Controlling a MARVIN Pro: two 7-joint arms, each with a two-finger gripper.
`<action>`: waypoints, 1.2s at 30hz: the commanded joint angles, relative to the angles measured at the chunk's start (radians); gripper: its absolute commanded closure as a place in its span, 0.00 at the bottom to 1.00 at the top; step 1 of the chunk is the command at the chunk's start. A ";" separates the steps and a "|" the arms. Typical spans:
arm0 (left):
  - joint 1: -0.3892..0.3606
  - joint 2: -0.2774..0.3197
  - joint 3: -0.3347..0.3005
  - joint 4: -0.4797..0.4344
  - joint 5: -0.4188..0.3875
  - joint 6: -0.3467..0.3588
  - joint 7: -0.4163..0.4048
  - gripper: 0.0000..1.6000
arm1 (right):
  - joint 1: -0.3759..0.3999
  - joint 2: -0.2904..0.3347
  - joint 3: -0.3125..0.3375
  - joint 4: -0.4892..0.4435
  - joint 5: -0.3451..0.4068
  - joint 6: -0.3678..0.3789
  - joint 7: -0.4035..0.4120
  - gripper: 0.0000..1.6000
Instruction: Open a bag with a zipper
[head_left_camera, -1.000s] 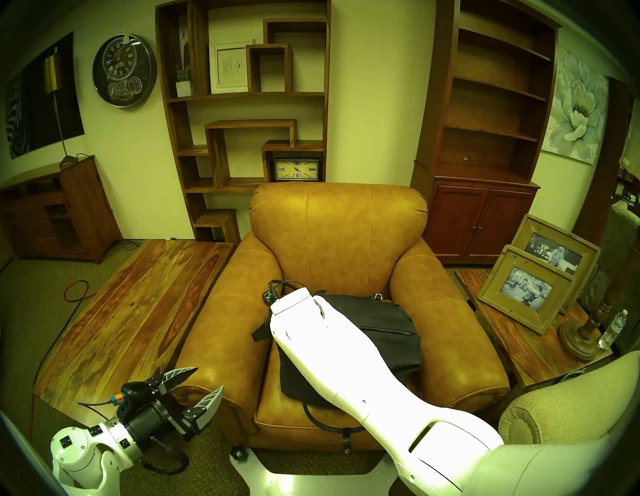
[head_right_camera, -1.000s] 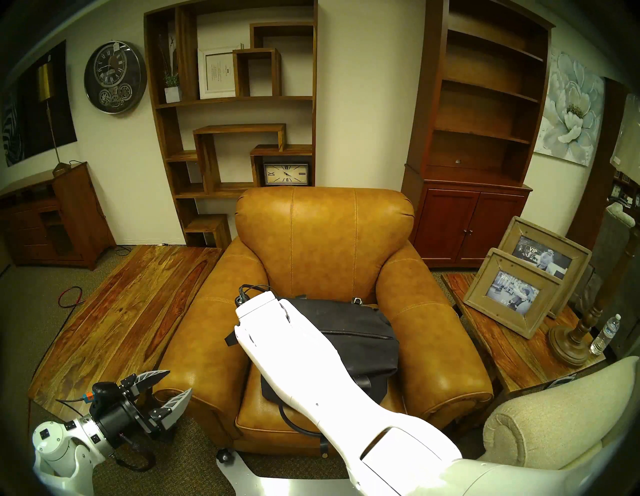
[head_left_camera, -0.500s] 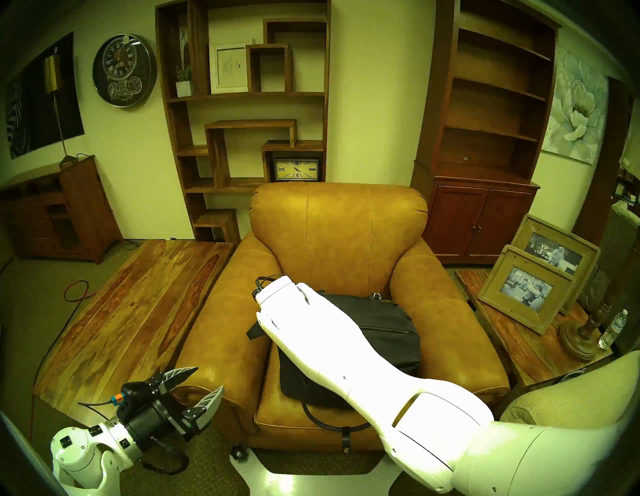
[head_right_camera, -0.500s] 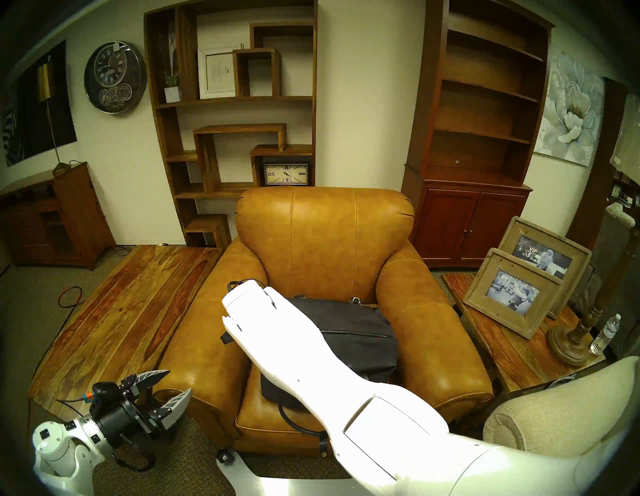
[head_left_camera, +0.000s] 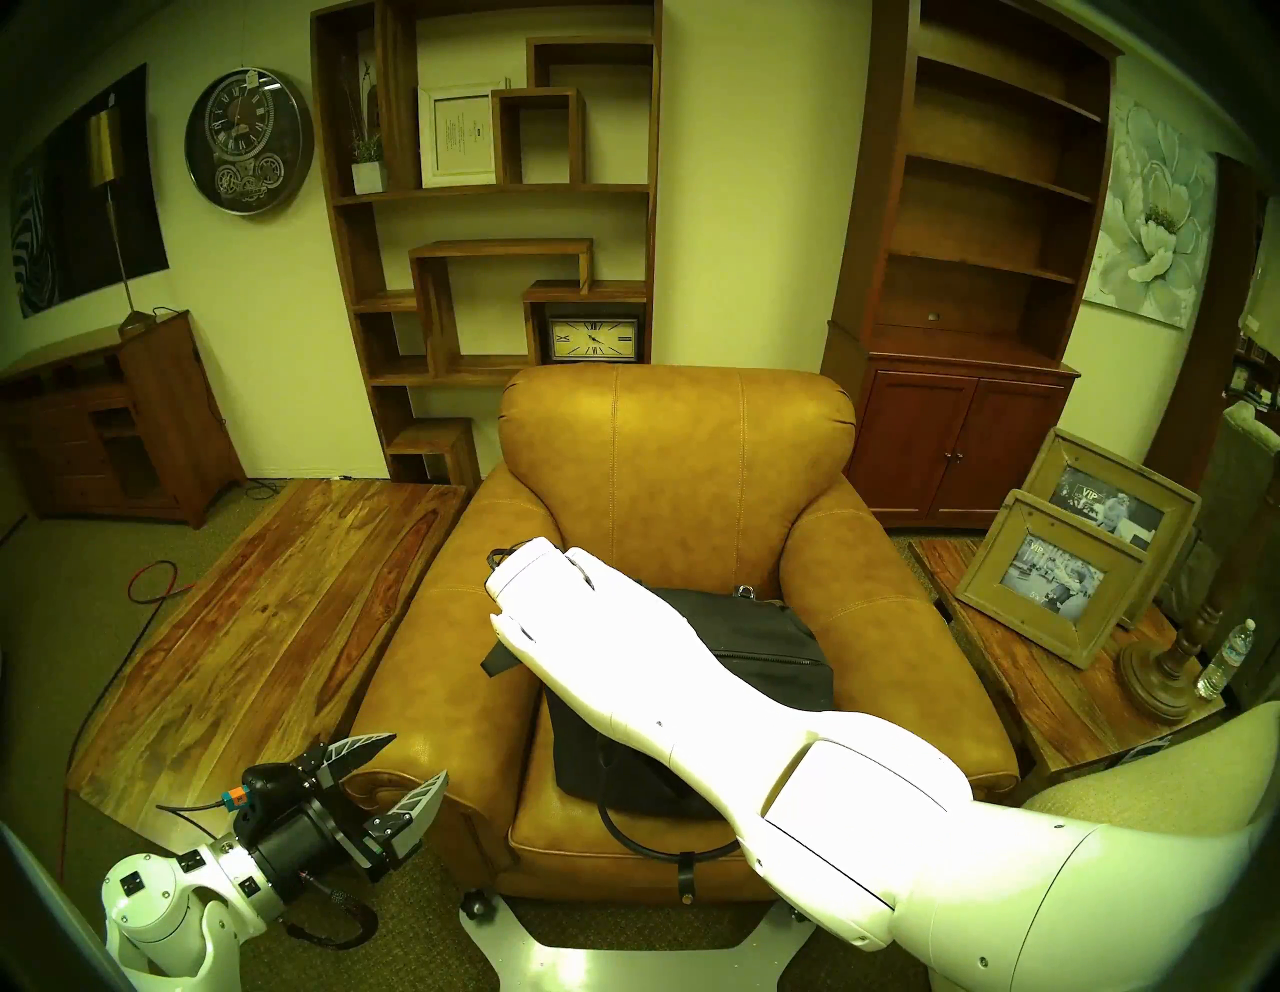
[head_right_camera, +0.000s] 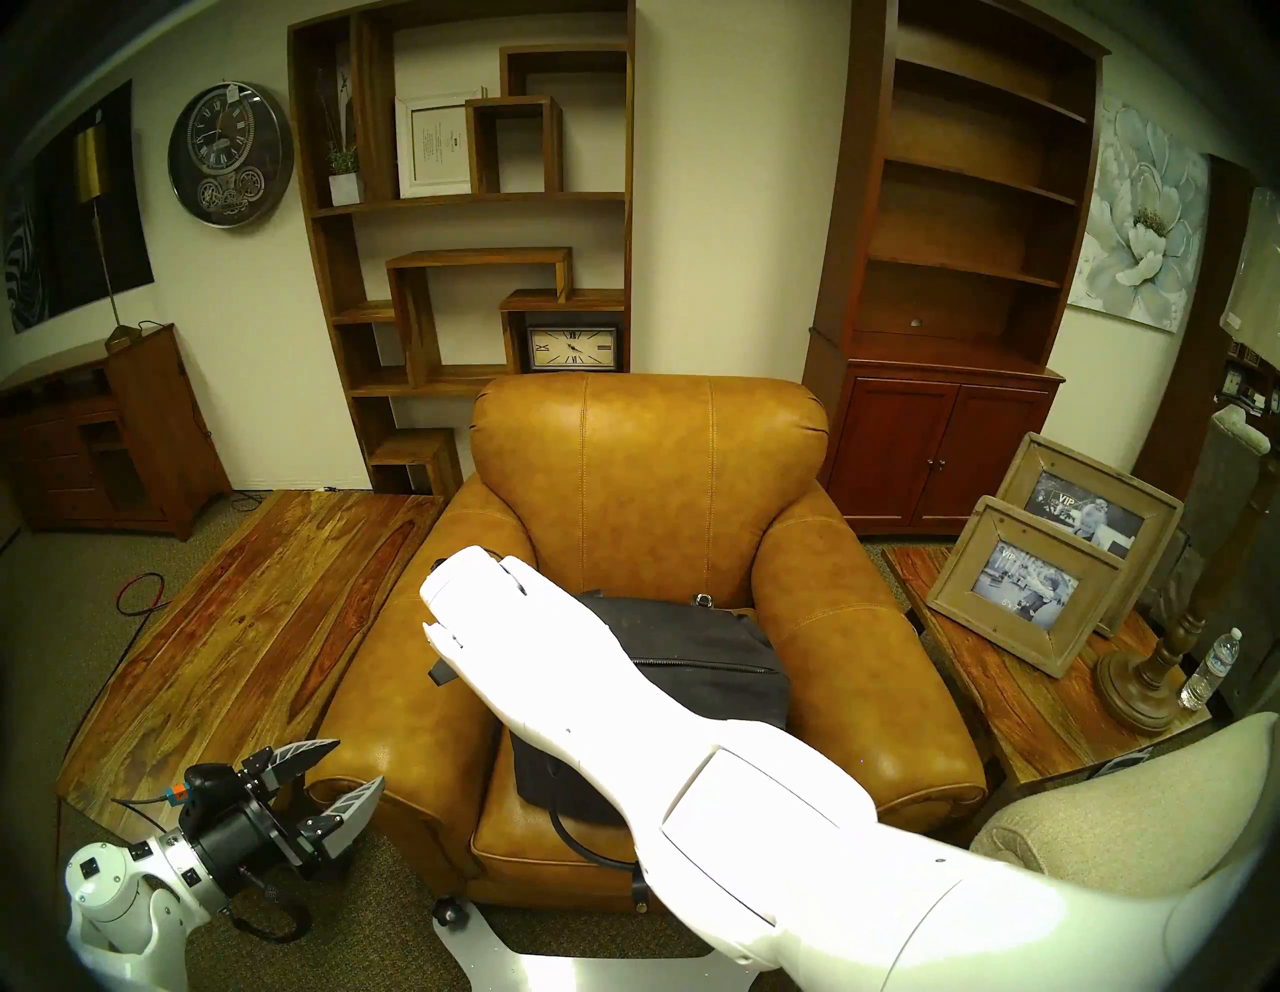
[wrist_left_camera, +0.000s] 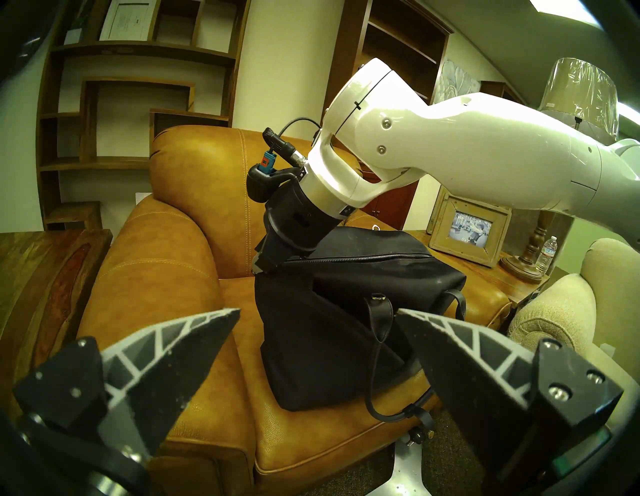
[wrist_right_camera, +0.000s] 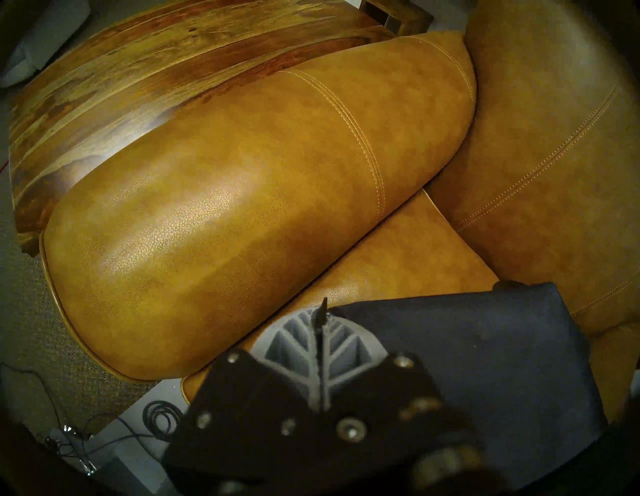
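Note:
A black canvas bag (head_left_camera: 762, 637) lies on the seat of a tan leather armchair (head_left_camera: 679, 471), also seen as the bag (wrist_left_camera: 346, 311) from the left wrist. Its zipper (wrist_left_camera: 363, 258) runs along the top edge; the zipper (head_left_camera: 776, 661) looks closed along the stretch that shows. My right gripper (wrist_left_camera: 258, 270) sits at the bag's left end, hidden under my right forearm in the head views. In the right wrist view the right gripper (wrist_right_camera: 320, 315) is shut on a thin dark pull tab. My left gripper (head_left_camera: 415, 758) hangs open, holding nothing, by the front of the chair's left armrest.
A low wooden table (head_left_camera: 277, 623) stands left of the chair. On the right, a side table (head_left_camera: 1039, 679) carries picture frames (head_left_camera: 1053, 575), a lamp base (head_left_camera: 1163, 679) and a water bottle (head_left_camera: 1226, 658). A beige chair (head_left_camera: 1143, 776) is at the front right. The bag's handle loop (head_left_camera: 658, 842) hangs over the seat front.
My right arm has swung to the left, still shut at the bag's left end. That end of the bag has been drawn a little leftward. The left arm has not moved.

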 joint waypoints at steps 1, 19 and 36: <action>-0.002 -0.003 -0.001 -0.011 -0.004 -0.003 0.000 0.00 | 0.071 -0.122 -0.049 0.038 0.002 -0.005 0.054 1.00; -0.004 -0.009 -0.003 -0.010 -0.003 -0.003 -0.005 0.00 | 0.106 -0.155 -0.247 0.190 -0.034 -0.071 0.151 1.00; -0.006 -0.012 -0.005 -0.010 -0.001 -0.003 -0.009 0.00 | 0.098 -0.155 -0.392 0.229 -0.066 -0.127 0.224 1.00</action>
